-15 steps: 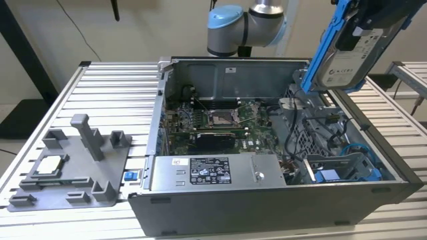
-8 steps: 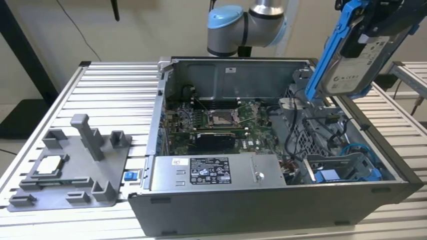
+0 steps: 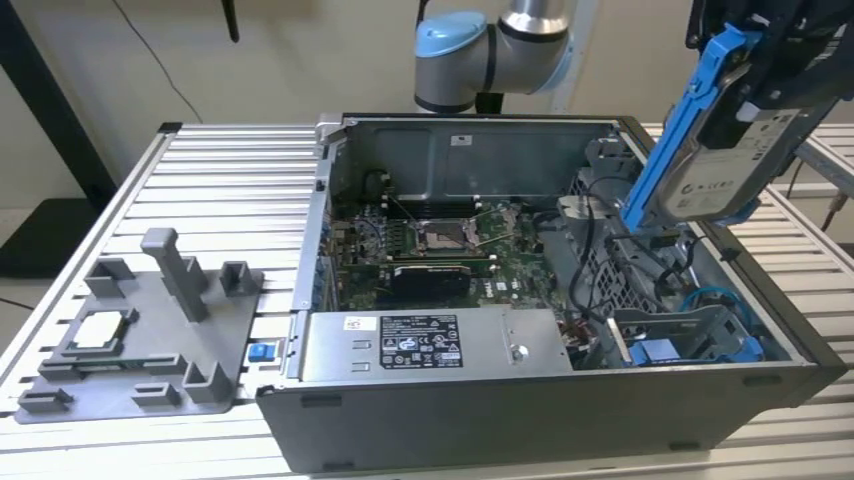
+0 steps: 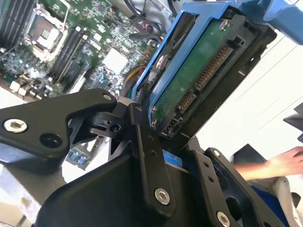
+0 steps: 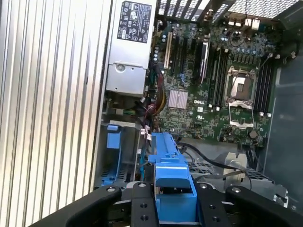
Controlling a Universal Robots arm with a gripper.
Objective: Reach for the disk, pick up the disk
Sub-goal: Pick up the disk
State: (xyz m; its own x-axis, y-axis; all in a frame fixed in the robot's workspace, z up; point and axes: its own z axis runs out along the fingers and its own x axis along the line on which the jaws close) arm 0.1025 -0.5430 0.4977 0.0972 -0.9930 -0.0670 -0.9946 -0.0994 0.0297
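The black end effector [image 3: 747, 95] is clenched on the one flat silver-grey disk with the bright blue plastic frame [image 3: 714, 165]. The disk hangs tilted in the air above the open grey metal computer case [image 3: 534, 410], over the case's edge on the exterior view's right, touching no wall. One blue plastic bracket [image 3: 667, 350] sits inside the case below it. The case stands on the ribbed silver counter [image 3: 227, 190], which is bare on the exterior view's left behind one grey plastic holder [image 3: 147, 340].
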